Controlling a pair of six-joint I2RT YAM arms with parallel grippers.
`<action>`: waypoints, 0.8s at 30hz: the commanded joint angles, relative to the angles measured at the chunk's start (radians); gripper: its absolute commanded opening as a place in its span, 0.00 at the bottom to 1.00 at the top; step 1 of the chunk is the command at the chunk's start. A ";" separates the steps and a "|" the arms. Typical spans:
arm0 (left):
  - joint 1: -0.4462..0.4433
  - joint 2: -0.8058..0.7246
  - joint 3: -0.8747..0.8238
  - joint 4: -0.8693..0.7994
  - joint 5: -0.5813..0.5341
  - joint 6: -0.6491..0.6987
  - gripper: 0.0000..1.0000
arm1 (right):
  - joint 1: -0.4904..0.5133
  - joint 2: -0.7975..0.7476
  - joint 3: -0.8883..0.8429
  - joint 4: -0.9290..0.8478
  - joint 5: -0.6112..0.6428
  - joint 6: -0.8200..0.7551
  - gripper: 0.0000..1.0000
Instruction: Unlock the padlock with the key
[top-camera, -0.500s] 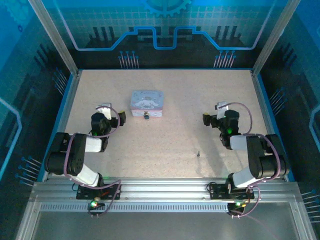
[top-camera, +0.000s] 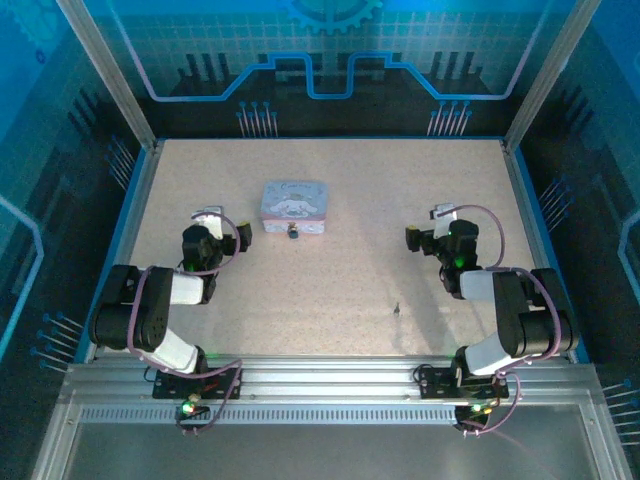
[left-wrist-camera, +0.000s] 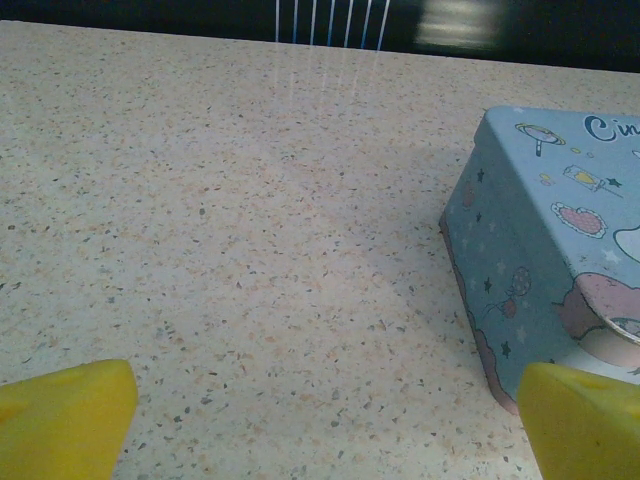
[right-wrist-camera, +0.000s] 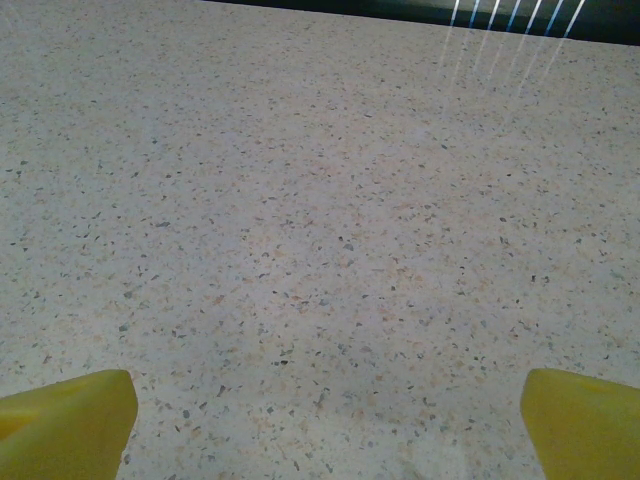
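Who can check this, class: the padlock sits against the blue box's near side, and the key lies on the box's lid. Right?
No. The padlock does sit against the near side of the blue box, but the key lies on the bare table, well apart from the box; the top external view shows it.

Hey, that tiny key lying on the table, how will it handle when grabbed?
The key looks like a thin dark sliver lying flat, so it is probably stiff and light, yet hard to pinch. On the smooth-looking table it may skid when nudged.
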 joint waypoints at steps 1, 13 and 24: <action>-0.001 0.002 0.023 -0.003 0.023 0.021 0.99 | 0.007 -0.001 0.016 0.027 0.001 0.001 1.00; -0.004 -0.047 -0.005 0.011 0.031 0.027 0.99 | 0.010 -0.048 0.047 -0.068 0.053 0.021 1.00; -0.062 -0.446 0.164 -0.588 0.073 -0.269 0.99 | 0.035 -0.409 0.230 -0.775 -0.016 0.267 1.00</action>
